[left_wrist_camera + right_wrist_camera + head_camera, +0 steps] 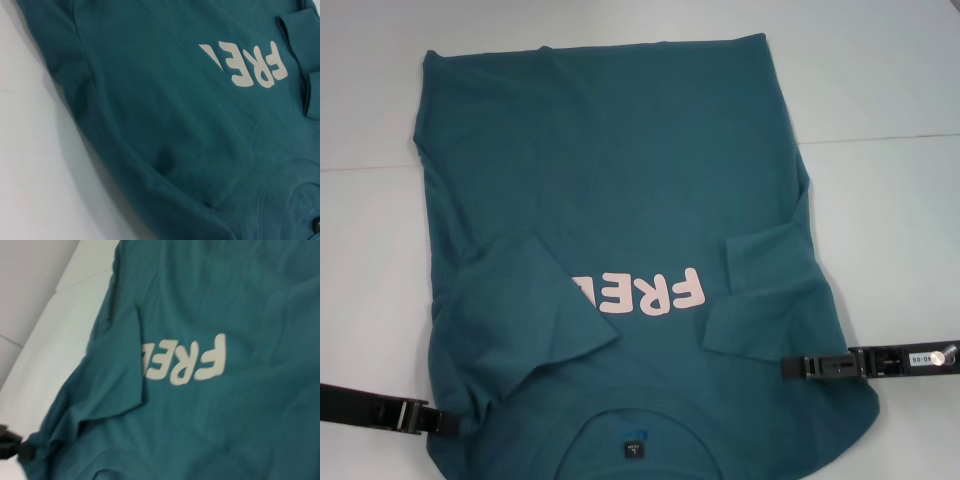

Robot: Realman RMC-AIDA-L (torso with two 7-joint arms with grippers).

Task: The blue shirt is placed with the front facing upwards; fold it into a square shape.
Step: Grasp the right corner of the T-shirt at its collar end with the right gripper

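The blue shirt (620,180) lies front up on the white table, collar toward me, with its small black neck tag (633,449) at the near edge. Both short sleeves are folded inward over the chest, one (535,300) on the left and one (765,290) on the right, partly covering the pale pink lettering (650,292). My left gripper (445,422) sits low at the shirt's near left edge, touching the cloth. My right gripper (790,367) reaches onto the shirt's right edge near the shoulder. The lettering (250,67) also shows in the left wrist view, and the lettering (185,362) in the right wrist view.
The white table (880,80) shows bare surface beyond and to both sides of the shirt, crossed by a thin seam line (880,138). The right wrist view shows the left gripper (12,447) as a dark shape at the shirt's edge.
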